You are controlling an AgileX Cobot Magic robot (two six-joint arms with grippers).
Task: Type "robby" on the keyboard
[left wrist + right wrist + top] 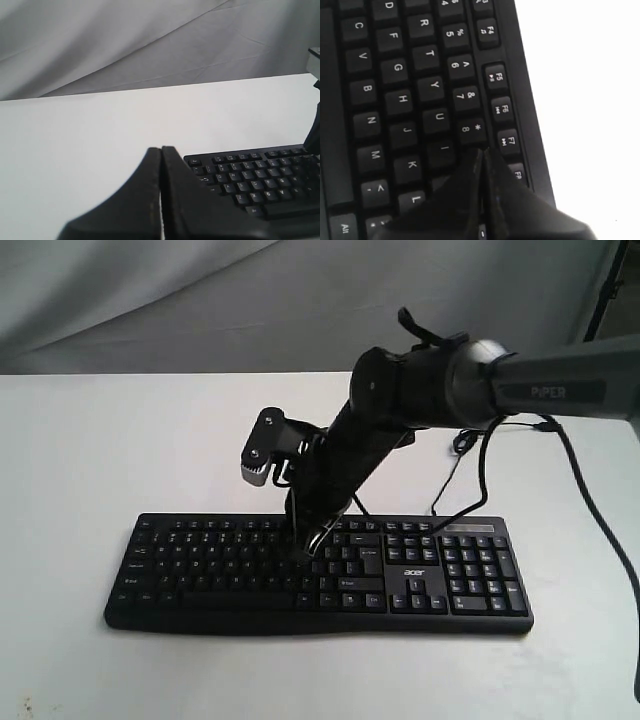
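Keyboard [320, 570] lies flat on white desk [70, 490], long edge facing the exterior camera, number pad on that view's right. Right gripper [314, 540] reaches across from the right and angles down onto the middle of the letter block. Its jaws are pressed together with nothing held, likely so the two tips form one narrow poker that hits a single key. In the right wrist view the tip sits just beside the I and 8 keys; the key under it is hidden, probably O or 9, so this is likely the "o" step. Cannot tell if the key is actually pressed. Left gripper [161, 150] is also closed and empty, parked over bare desk off the keyboard's Esc end, likely to keep clear of the typing arm. It is not seen in the exterior view.
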